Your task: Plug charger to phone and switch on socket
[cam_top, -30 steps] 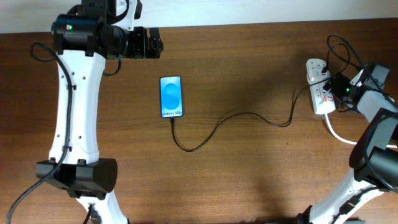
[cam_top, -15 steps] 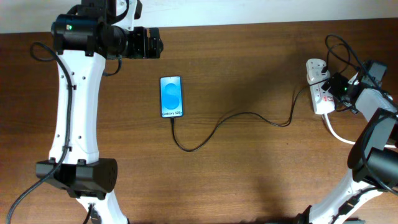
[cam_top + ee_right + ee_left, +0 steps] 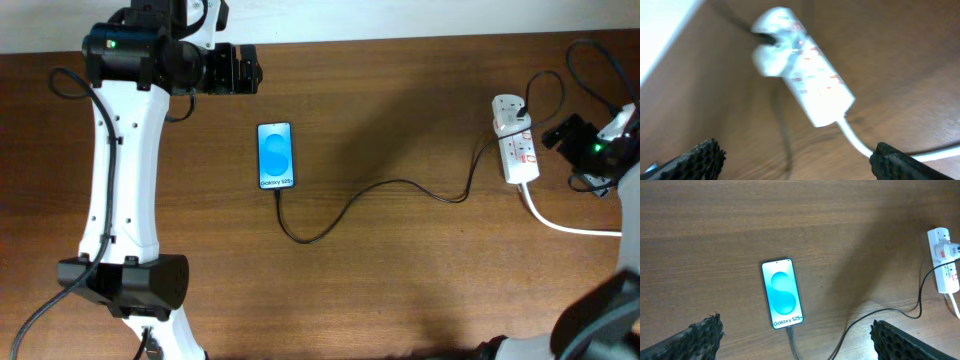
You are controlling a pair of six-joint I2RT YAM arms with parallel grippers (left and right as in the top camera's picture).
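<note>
Right gripper (image 3: 563, 133) hangs just right of the white oblong power strip (image 3: 516, 148), fingers spread wide and gripping nothing, its arm angled in over the right edge of the brown wooden table (image 3: 420, 280). Left gripper (image 3: 245, 70) hovers beyond the blue-screened black smartphone (image 3: 276, 155), likewise spread. The thin black charger cable (image 3: 380, 187) snakes from smartphone to strip.

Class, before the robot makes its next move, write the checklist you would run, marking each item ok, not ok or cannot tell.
1. Tip of charger in phone: ok, the cable meets its bottom edge.
2. Plug of charger seated in socket: ok.
3. Switch of socket on: cannot tell, the right wrist view is blurred.
4. Jaws of right gripper open, apart from socket: ok.
5. Jaws of left gripper open, away from phone: ok.
</note>
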